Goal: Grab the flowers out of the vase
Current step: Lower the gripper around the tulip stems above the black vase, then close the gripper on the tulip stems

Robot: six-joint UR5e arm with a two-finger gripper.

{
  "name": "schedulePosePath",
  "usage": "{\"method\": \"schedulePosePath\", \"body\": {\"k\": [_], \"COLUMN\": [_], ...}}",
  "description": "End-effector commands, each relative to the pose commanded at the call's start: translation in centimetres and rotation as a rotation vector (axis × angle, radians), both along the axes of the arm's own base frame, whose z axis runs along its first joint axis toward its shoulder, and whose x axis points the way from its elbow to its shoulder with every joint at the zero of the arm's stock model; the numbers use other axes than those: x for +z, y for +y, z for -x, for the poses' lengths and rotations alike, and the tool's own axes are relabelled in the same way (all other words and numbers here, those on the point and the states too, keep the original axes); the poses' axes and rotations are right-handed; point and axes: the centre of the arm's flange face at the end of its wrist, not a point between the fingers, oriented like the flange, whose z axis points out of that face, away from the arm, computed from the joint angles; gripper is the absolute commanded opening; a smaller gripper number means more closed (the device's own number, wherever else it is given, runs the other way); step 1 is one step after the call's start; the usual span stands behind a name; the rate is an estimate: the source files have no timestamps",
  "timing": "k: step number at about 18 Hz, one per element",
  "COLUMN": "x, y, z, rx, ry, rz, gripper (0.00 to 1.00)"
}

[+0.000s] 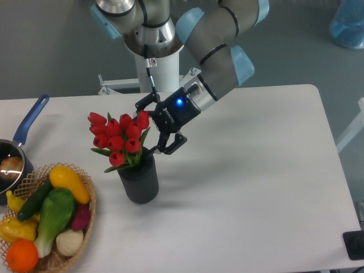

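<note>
A bunch of red tulip flowers (119, 138) with green leaves stands upright in the vase (139, 179), a short dark ribbed cylinder left of the table's middle. My gripper (147, 128) is open and comes in from the right at bud height. Its upper finger lies by the rightmost bud and its lower finger sits just above the vase's rim. Nothing is clamped between the fingers.
A wicker basket (85, 190) of vegetables and fruit stands at the front left, close to the vase. A blue-handled pot (21, 139) sits at the left edge. The robot's white base (159, 71) rises behind the table.
</note>
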Motion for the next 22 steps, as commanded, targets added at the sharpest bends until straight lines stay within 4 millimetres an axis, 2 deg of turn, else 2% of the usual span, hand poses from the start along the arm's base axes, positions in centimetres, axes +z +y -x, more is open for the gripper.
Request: {"method": "schedulePosePath", "body": {"k": [2, 5, 6, 17, 22], "x": [-0.2, -0.2, 0.0, 1.8, 4.0], "y": [-0.1, -0.3, -0.3, -1.0, -1.2], "z": [0.3, 0.6, 0.5, 2.2, 1.7], "rx": [0.005, 0.01, 0.009, 0.048, 0.069], "ry": [-0.004, -0.002, 0.005, 0.022, 0.021], "rz": [0.002, 0.006, 0.004, -0.018, -0.044], "gripper": [0.51, 0.06, 0.0, 0.0, 0.0]}}
